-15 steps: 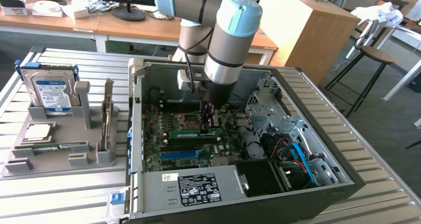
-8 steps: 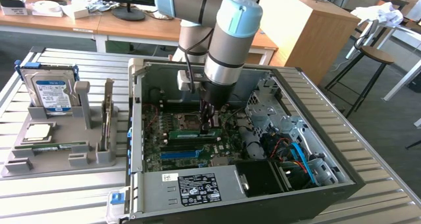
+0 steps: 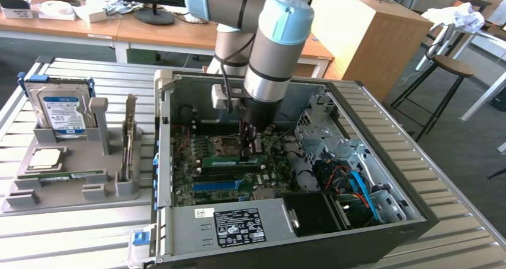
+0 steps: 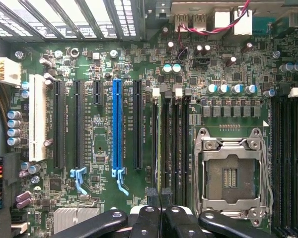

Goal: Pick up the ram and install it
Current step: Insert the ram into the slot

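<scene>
Step in hand, as judged: ram (image 3: 229, 160) being seated in mem slot. To be done well: stick kept level & parallel w/ slot, notch matched to key, end latches checked open, push applied straight down w/o twist, else bent contacts or board flex are risked. Ram is seen low along mem slots (image 4: 176, 144) inside PC case (image 3: 237, 74), between CPU socket (image 4: 231, 171) & blue slot (image 4: 116, 129). Pincer (image 3: 253, 146) is seen on stick toward its end at ext view's right. Fingertips (image 4: 151, 192) are drawn nearly together, thin gap only, and are judged clamped on ram's edge. Whether it is fully seated can't be told
</scene>
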`<state>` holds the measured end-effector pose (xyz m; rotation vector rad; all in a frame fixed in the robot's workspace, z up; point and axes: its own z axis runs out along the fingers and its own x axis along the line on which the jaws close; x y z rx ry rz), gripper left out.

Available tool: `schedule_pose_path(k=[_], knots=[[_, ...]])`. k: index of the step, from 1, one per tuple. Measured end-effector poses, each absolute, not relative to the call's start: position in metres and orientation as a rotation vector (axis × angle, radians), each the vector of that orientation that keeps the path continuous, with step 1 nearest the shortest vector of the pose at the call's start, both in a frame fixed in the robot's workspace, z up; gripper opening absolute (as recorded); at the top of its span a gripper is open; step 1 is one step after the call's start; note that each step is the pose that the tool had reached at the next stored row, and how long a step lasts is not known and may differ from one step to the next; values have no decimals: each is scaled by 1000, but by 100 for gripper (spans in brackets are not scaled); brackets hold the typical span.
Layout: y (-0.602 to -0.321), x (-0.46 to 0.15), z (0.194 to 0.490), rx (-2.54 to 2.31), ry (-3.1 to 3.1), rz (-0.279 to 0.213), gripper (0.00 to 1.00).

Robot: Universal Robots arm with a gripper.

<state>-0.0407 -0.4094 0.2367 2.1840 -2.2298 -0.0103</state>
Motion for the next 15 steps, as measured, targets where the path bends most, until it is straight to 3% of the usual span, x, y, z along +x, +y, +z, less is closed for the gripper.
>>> schedule_pose_path(k=[15], knots=[[-410, -37, 236, 2184, -2230, -10, 11]])
